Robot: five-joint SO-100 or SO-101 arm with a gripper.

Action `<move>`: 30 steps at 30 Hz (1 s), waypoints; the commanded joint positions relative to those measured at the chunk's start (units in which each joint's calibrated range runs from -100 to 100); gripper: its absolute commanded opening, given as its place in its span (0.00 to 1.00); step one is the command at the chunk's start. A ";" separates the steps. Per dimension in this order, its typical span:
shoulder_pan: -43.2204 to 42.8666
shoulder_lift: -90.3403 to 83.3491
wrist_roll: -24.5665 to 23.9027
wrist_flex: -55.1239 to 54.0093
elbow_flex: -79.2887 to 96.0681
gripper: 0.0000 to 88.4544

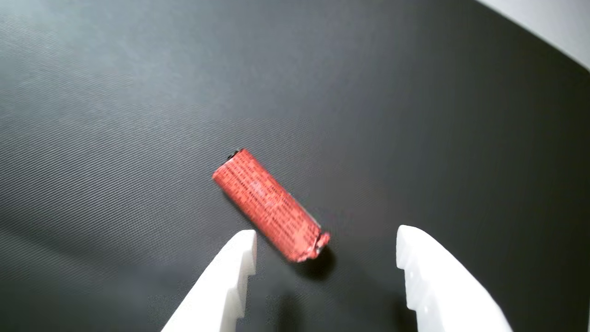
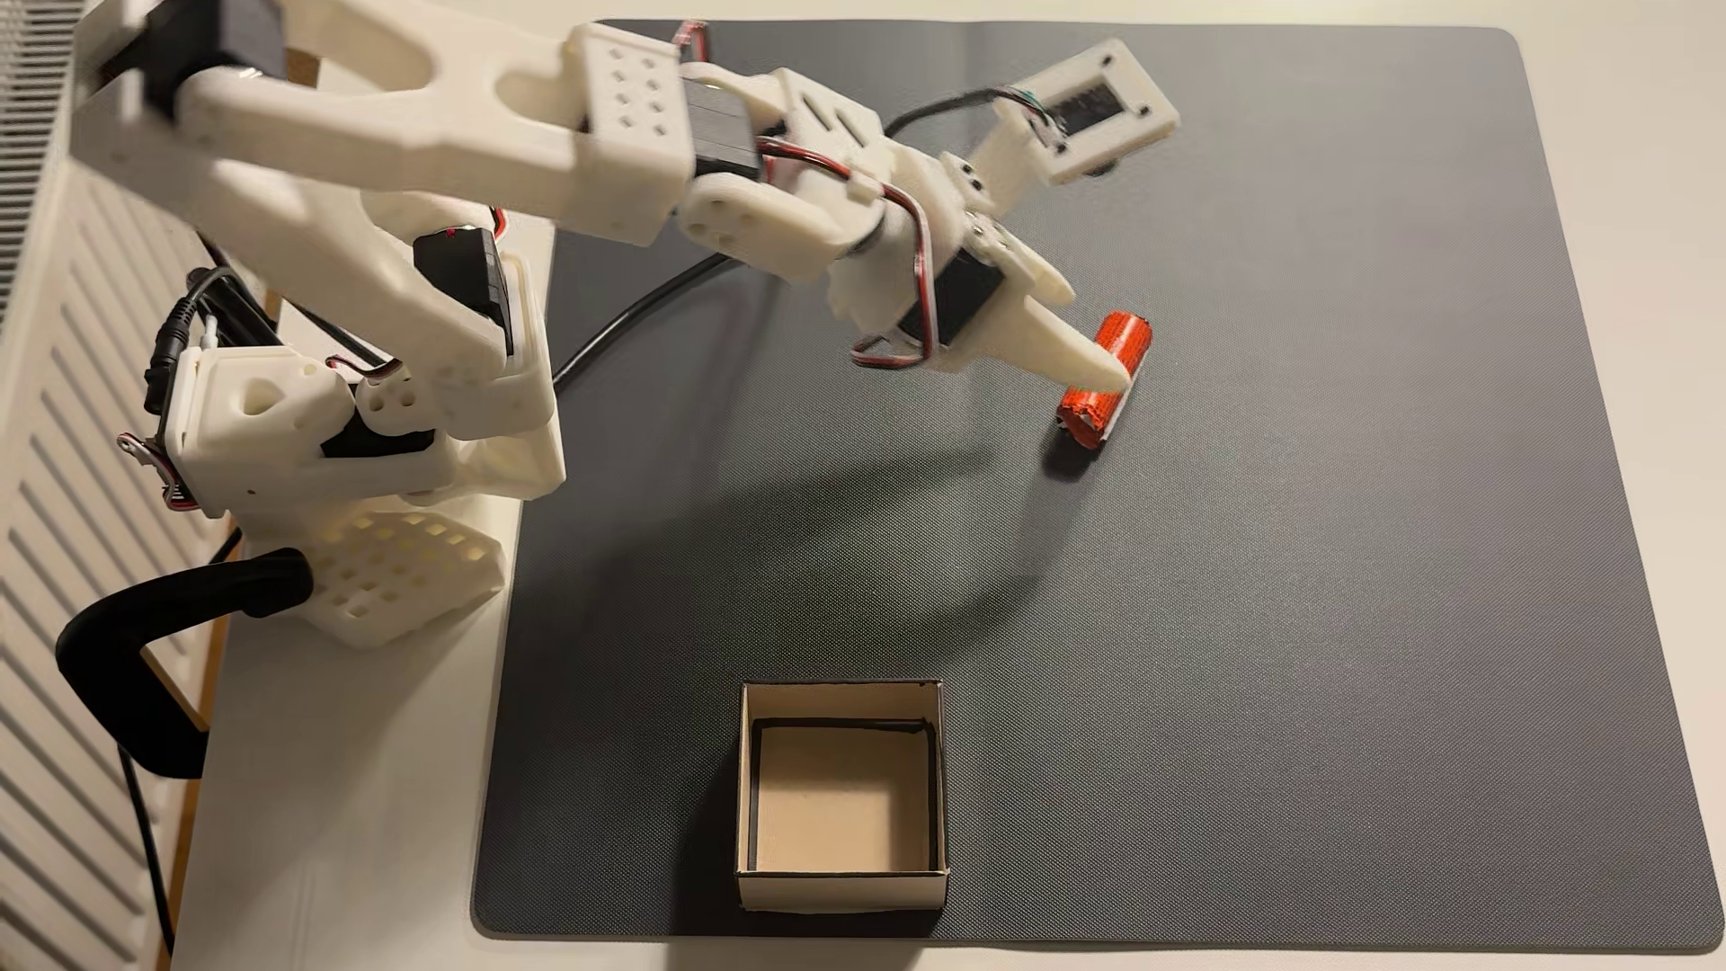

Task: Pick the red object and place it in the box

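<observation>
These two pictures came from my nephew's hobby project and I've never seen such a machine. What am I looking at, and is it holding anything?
It is a small white robot arm clamped to a table. The fixed view looks down on the whole scene; the wrist view comes from a camera riding near the claw, so you see its two white fingers. On the dark mat lie a red packet and an empty open cardboard box. The claw is open, above the mat just short of the packet, holding nothing yet.
</observation>
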 commanded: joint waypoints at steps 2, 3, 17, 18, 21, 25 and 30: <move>0.00 8.31 0.07 -3.88 -5.87 0.27; 0.00 9.76 0.07 -4.93 -6.06 0.27; -0.37 21.24 0.07 -15.42 -6.15 0.27; -0.37 21.49 -0.04 -15.85 -6.15 0.27; -0.97 21.66 -0.19 -16.20 -6.24 0.26; -1.78 21.75 -0.19 -18.74 -6.24 0.26; -2.60 23.28 -0.25 -19.79 -6.24 0.26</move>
